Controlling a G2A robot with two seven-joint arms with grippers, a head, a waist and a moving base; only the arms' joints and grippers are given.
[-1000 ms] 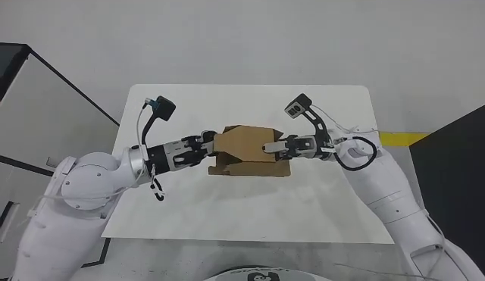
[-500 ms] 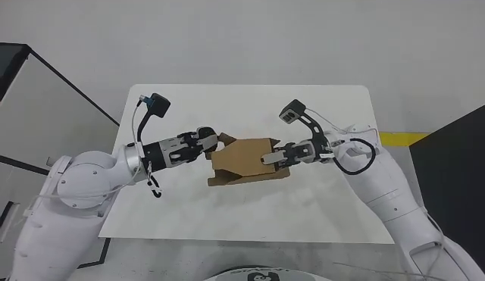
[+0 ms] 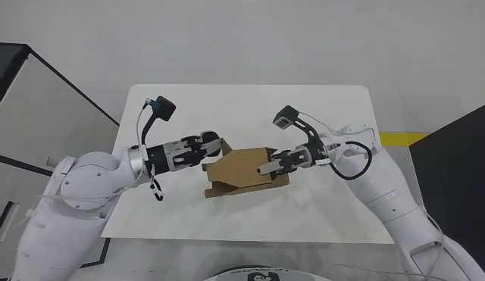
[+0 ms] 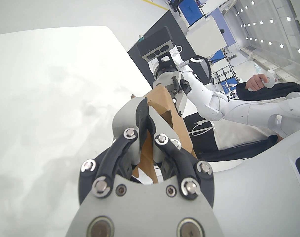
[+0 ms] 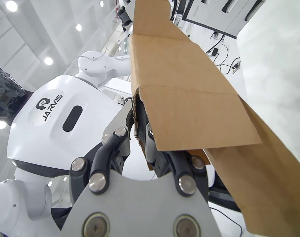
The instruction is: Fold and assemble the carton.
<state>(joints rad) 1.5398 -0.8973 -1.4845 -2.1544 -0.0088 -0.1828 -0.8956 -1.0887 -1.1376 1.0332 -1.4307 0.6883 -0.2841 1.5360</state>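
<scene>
Pretty bright and even all round, the light comes from rows of round ceiling lamps (image 5: 11, 5) overhead. The white table (image 3: 318, 107) is nearly washed out by glare in the left wrist view. There's only a soft shadow under the carton (image 3: 242, 169). Both wrist views bend hard at the edges, fisheye style.
</scene>
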